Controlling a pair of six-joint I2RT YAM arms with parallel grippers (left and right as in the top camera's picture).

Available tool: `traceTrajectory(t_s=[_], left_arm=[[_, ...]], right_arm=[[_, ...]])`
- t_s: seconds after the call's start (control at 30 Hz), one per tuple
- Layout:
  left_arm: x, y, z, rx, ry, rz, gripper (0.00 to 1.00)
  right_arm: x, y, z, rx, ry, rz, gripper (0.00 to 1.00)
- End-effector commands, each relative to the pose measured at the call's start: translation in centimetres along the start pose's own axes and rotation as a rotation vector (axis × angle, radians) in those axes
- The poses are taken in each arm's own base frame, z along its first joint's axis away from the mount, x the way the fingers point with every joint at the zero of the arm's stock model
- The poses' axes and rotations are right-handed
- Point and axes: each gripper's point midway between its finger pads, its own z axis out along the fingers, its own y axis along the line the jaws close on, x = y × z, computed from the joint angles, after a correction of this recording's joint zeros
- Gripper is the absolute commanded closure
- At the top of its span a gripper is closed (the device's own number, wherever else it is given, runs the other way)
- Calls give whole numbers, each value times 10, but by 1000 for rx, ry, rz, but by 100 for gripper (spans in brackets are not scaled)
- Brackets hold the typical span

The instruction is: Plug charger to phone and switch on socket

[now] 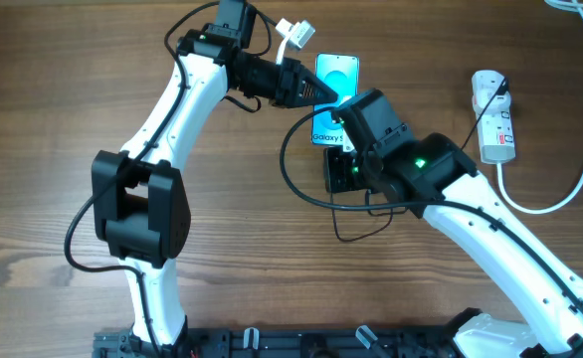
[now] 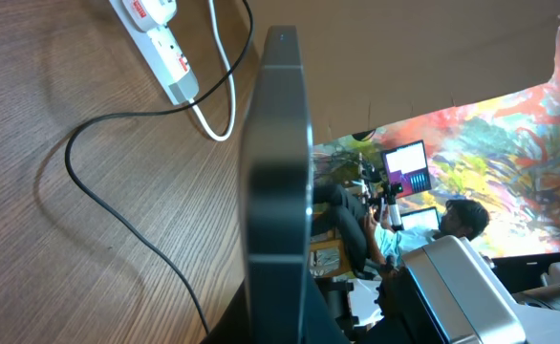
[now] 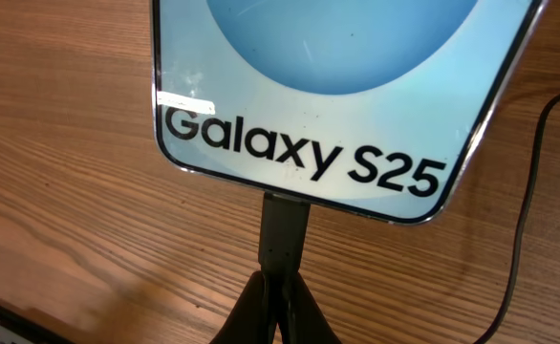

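The phone [image 1: 337, 72] with a cyan screen is held flat above the table by my left gripper [image 1: 306, 88], which is shut on it. In the left wrist view the phone [image 2: 276, 162] shows as a dark slab between the jaws [image 2: 282, 323]. My right gripper [image 3: 278, 298] is shut on the charger's black connector [image 3: 285, 229], whose tip meets the phone's bottom edge [image 3: 337, 86] below "Galaxy S25". I cannot tell how deep it sits. In the overhead view the right gripper [image 1: 337, 155] is just below the phone. The socket [image 1: 494, 115] lies at the right.
The black charger cable [image 1: 290, 174] loops on the wood below the phone and runs off toward the socket [image 2: 158, 40]. It also shows in the left wrist view [image 2: 118, 205]. The socket's thick white cord [image 1: 560, 199] curves to the right edge.
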Motion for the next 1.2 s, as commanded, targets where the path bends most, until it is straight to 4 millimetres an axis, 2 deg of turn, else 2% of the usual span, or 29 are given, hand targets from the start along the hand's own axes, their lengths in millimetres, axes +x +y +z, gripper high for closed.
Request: traceTrajectory(t_s=[0.0, 0.23, 0.33, 0.53, 0.6, 0.7, 0.77, 0.83, 0.9, 1.03, 1.17], left_arm=[[5, -25, 4, 49, 16, 30, 96], [5, -24, 4, 45, 16, 30, 96], [5, -23, 4, 38, 16, 30, 96], [4, -16, 3, -1, 14, 29, 96], [4, -15, 3, -2, 12, 30, 96], [2, -4, -3, -58, 1, 30, 96], [0, 1, -8, -79, -10, 29, 96], [-1, 0, -13, -70, -18, 62, 96], [0, -11, -15, 1, -21, 134, 96], [3, -39, -22, 161, -53, 258, 96], [-2, -53, -25, 244, -78, 309, 96]], right_arm=[[-46, -10, -23, 75, -179, 18, 96], [-44, -9, -23, 69, -172, 18, 95], [-43, -10, -25, 72, -168, 17, 83], [-38, -8, -26, 55, -151, 16, 76], [-36, -9, -28, 58, -144, 17, 70], [-28, -10, -36, 57, -129, 19, 62], [-24, -11, -45, 54, -136, 19, 52], [-21, -12, -58, 47, -153, 19, 28], [-19, -16, -70, 47, -170, 31, 23], [-17, -45, -105, 74, -232, 105, 16], [-10, -67, -129, 99, -270, 164, 14]])
